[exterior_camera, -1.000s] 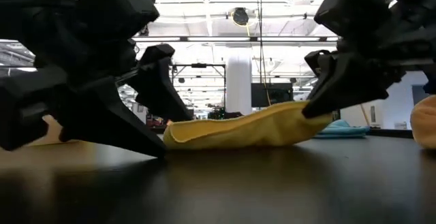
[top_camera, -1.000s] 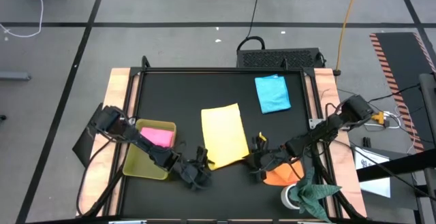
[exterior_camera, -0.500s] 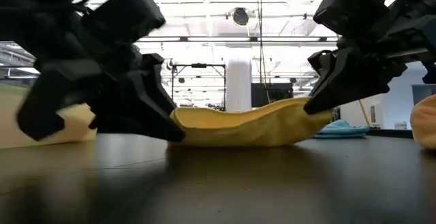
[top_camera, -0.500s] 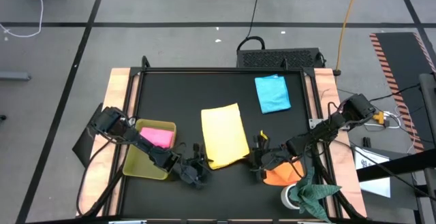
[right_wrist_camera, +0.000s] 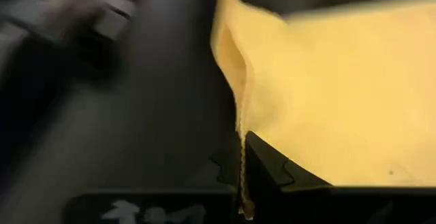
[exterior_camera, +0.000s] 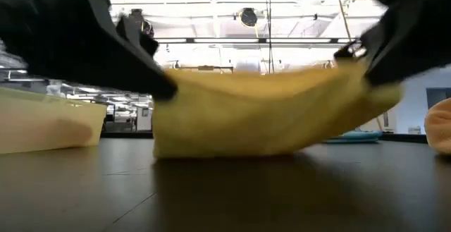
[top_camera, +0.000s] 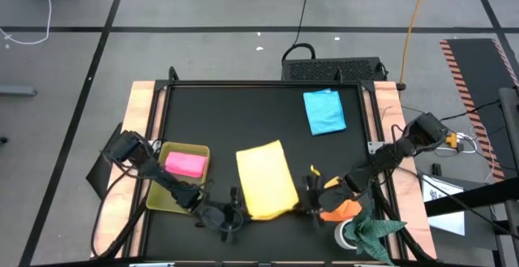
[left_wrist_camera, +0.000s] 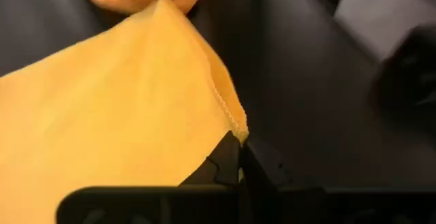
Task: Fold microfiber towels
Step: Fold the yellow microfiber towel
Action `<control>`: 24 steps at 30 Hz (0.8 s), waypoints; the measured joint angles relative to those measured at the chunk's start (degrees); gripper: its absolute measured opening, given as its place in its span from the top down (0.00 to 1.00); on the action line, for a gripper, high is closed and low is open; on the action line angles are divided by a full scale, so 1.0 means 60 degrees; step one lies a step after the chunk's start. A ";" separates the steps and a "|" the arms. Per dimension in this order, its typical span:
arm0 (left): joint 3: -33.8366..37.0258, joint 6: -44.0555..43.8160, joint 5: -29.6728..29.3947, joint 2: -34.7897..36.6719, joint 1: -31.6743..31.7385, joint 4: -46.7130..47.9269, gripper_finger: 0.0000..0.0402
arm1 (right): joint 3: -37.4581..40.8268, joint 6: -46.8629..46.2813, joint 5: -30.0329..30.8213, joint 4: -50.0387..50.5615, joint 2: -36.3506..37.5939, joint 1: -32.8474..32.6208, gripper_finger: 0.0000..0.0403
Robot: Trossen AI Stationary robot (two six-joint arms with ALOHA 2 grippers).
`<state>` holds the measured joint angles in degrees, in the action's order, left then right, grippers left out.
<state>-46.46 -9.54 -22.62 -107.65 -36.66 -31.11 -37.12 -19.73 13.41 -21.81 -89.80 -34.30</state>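
The yellow towel (top_camera: pixel 263 179) lies in the middle of the black table, its near edge raised (exterior_camera: pixel 261 112) and its far part flat on the table. My left gripper (top_camera: pixel 233 215) is shut on its near-left corner and my right gripper (top_camera: pixel 312 203) is shut on its near-right corner. The pink towel (top_camera: pixel 186 164) lies in the yellow-green tray (top_camera: pixel 166 199). The light blue towel (top_camera: pixel 324 111) lies flat at the far right. The orange towel (top_camera: pixel 336 210) lies bunched beside my right gripper. My left gripper pinches the yellow towel's near-left corner (left_wrist_camera: pixel 236 130) between its two fingers, coming from the near left and slanting down. The corner is lifted off the table. My right gripper pinches the near-right corner (right_wrist_camera: pixel 241 148) between its two fingers, coming from the near right and slanting down. That corner is also lifted, and the near edge spans between the two grippers.
A green plant in a white pot sits at the near right corner. Wooden rails (top_camera: pixel 142 121) run along the table's left and right sides. The tray stands close to the left arm.
My left gripper has shut on the yellow towel's near-left corner. Both grippers have moved toward the table's near edge and up, lifting the towel's near edge off the table while its far part stays down.
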 joint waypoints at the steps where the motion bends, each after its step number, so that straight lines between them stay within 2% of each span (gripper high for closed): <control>1: 0.0000 -0.0024 0.0014 0.0063 -0.0085 -0.0137 0.98 | 0.0000 0.0006 -0.0091 -0.0412 0.0000 -0.0109 1.00; 3: 0.0000 -0.0167 -0.0096 0.0211 -0.0250 -0.0332 0.99 | 0.0000 0.0029 -0.0300 -0.1087 0.0000 -0.0281 1.00; 6: 0.0000 -0.0199 -0.0784 0.0688 -0.0498 -0.0300 0.98 | 0.0000 -0.0060 -0.0301 -0.1756 0.0000 -0.0434 1.00; 10: 0.0000 -0.0287 -0.1765 0.1551 -0.0617 0.0559 0.99 | 0.0000 -0.0318 0.0410 -0.1813 0.0084 -0.0458 1.00; 13: -0.0004 -0.0730 -0.2598 0.2019 -0.0352 0.1798 0.98 | 0.0000 -0.0850 0.1166 -0.1090 0.0233 -0.0139 1.00; 16: -0.0004 -0.1262 -0.2943 0.2168 0.0079 0.3113 0.99 | 0.0000 -0.1279 0.1744 -0.0575 0.0365 0.0412 1.00; 19: 0.0058 -0.1728 -0.3213 0.2167 0.0536 0.3902 0.99 | 0.0000 -0.1384 0.1761 -0.0151 0.0428 0.1133 1.00; 24: 0.0229 -0.1711 -0.3328 0.2128 0.1428 0.4053 0.98 | -0.0007 -0.1611 0.1763 0.1088 0.0791 0.2135 1.00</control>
<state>-45.08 -19.81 -42.59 -94.89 -28.10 -6.79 -37.17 -29.39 23.99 -15.28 -85.05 -21.49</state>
